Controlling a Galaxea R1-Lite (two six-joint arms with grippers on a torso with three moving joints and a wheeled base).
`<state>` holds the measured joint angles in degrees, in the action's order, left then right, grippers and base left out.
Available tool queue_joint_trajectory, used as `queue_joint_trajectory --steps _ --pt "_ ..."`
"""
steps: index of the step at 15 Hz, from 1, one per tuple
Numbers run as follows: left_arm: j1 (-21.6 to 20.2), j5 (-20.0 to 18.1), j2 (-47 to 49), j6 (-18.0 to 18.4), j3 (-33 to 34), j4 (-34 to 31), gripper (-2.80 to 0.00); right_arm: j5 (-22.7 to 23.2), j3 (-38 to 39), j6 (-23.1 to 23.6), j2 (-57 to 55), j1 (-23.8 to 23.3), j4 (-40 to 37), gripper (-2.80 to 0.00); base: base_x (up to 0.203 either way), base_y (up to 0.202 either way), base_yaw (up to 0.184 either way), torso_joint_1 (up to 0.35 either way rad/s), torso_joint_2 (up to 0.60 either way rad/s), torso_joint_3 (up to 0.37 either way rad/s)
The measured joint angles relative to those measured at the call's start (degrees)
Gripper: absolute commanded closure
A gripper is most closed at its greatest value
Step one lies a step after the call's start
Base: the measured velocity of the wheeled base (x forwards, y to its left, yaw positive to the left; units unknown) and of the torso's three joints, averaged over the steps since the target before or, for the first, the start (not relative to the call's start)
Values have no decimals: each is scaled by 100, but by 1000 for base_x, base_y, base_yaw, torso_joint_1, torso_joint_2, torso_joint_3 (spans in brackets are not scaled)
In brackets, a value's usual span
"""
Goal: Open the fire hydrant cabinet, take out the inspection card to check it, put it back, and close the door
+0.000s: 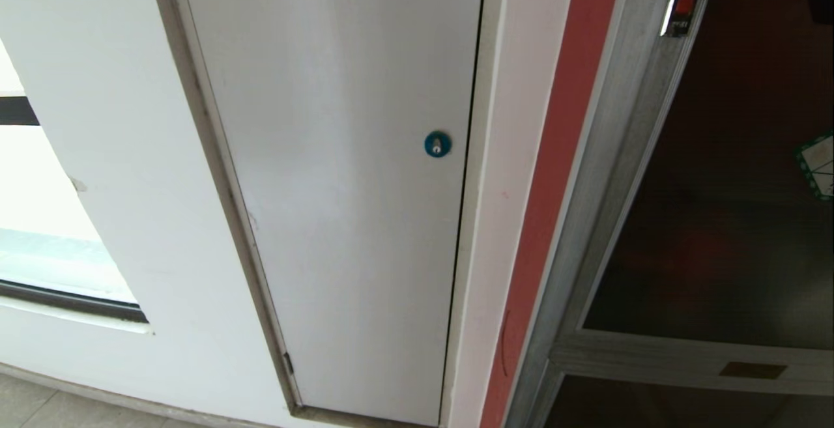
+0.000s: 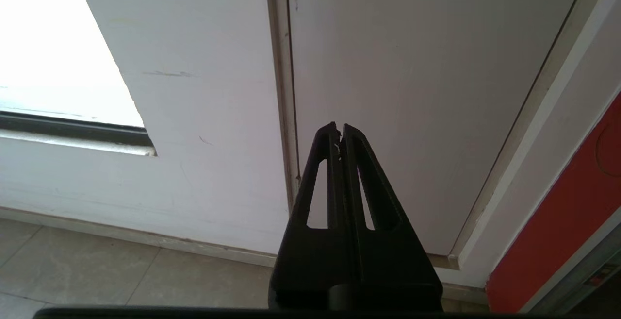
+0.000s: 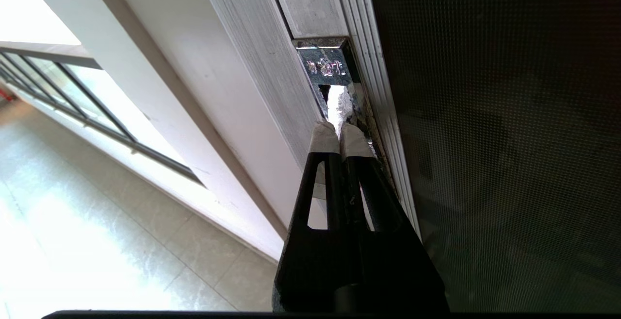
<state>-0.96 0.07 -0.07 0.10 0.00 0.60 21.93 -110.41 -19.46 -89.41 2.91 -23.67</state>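
The fire hydrant cabinet's brushed silver frame (image 1: pixel 609 174) stands at the right of the head view. In it sits the door (image 1: pixel 723 206), a dark tinted pane with a green-bordered sticker (image 1: pixel 818 164). A small red-marked latch (image 1: pixel 682 8) is at the door's upper left edge. My right gripper (image 3: pixel 339 132) is shut, and its white-taped tips rest at the metal latch recess (image 3: pixel 327 66) beside the dark pane (image 3: pixel 495 163). A bright slit shows just ahead of the tips. My left gripper (image 2: pixel 339 132) is shut and empty, parked low before the white panel. The inspection card is hidden.
A plain white panel (image 1: pixel 339 187) with a round blue lock (image 1: pixel 437 144) fills the middle, framed by white wall. A red strip (image 1: pixel 554 174) runs beside the cabinet frame. A window (image 1: pixel 39 232) is at the left, with tiled floor (image 2: pixel 97 270) below.
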Motion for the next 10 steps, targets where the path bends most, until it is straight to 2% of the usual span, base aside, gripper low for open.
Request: queue_joint_trajectory --steps 10 --pt "2 0 0 -1 0 -1 0 11 -41 39 -106 13 0 0 0 0 0 0 0 0"
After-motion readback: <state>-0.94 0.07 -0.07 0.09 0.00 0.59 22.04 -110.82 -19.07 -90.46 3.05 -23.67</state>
